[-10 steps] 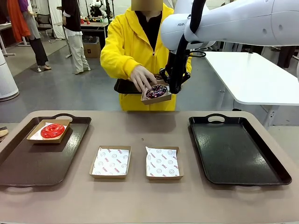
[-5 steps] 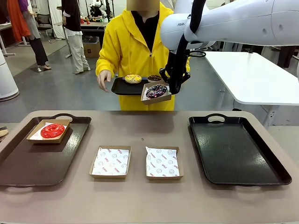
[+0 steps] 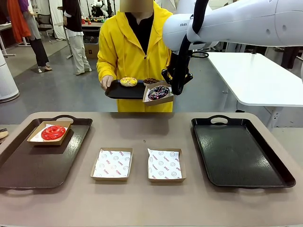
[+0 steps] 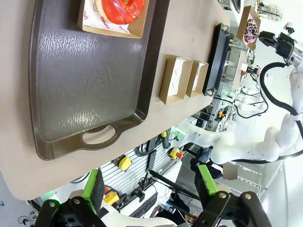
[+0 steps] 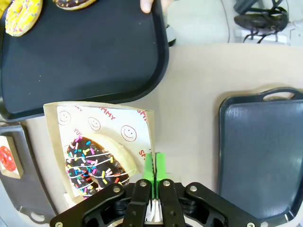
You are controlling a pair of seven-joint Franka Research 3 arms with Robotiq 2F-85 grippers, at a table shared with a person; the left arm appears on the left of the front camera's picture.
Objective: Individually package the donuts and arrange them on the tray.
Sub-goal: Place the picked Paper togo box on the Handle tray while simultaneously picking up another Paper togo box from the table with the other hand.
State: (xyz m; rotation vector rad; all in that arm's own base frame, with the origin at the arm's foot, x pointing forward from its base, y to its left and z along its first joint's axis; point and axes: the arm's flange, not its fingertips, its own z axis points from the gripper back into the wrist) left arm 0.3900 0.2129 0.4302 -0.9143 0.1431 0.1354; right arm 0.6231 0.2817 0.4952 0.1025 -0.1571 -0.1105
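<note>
1. Pinching one wall of a paper-lined box (image 5: 102, 118), the right fingers (image 5: 160, 171) are pressed together on it and hold it in the air beyond the far edge of the surface (image 3: 142, 208).
2. The dark donut (image 3: 158, 92), streaked with coloured sprinkles, lies inside that box.
3. The box hangs just beside a black hand-held tray (image 3: 118, 92) carried by a person in a yellow coat, whose hand (image 3: 107, 81) grips the tray's edge.
4. On that tray the yellow sprinkled donut (image 3: 128, 81) and the chocolate donut (image 3: 150, 81) sit side by side.
5. The red donut (image 3: 53, 132) rests in its own box at the far corner of the brown tray (image 3: 42, 165), on the robot's left.
6. Two lined boxes (image 3: 112, 164) stand side by side mid-surface, between the brown tray and a black tray (image 3: 236, 151) on the right.
7. The left fingers (image 4: 206, 182) are spread wide apart, hanging off to the side of the brown tray.
</note>
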